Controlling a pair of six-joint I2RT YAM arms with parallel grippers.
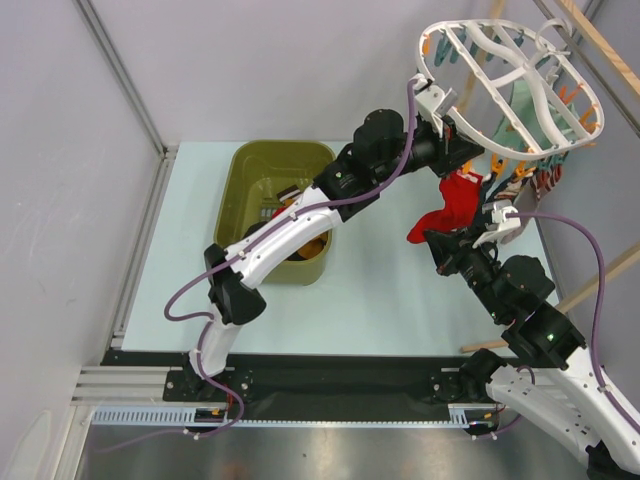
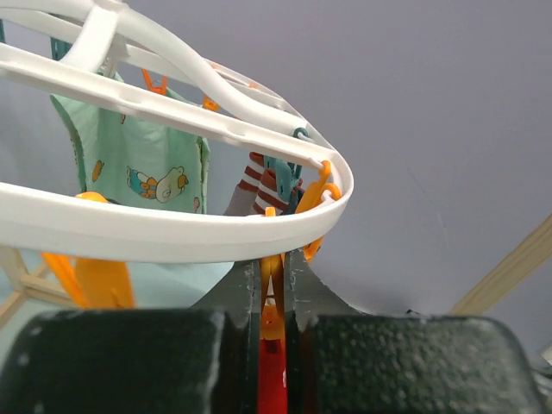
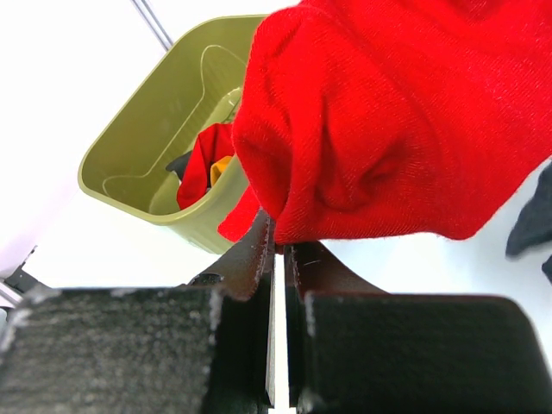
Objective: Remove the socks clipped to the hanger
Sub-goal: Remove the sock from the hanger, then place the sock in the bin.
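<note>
Table (image 1: pixel 380 290): left end effector (image 2: pixel 272 276) clamps peg (image 2: pixel 271 321), right end effector (image 3: pixel 278 250) red sock (image 3: pixel 388 129)

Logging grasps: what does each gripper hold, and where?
Left gripper pinches an orange peg under the hanger rim; right gripper grips the red sock by its lower edge.

Left arm (image 1: pixel 290 225): rises from lower left of the top view, elbow folded near its base, forearm stretched diagonally to upper centre-right. Left gripper (image 2: pixel 272 274): held high, jaws pressed nearly together on an orange peg (image 2: pixel 270 315).

Right arm (image 1: pixel 540 340): comes up from lower right, leaning left towards mid-frame. Right gripper (image 3: pixel 278 248): lower than the left one, jaws pinched on the edge of a red sock (image 3: pixel 388 129).
</note>
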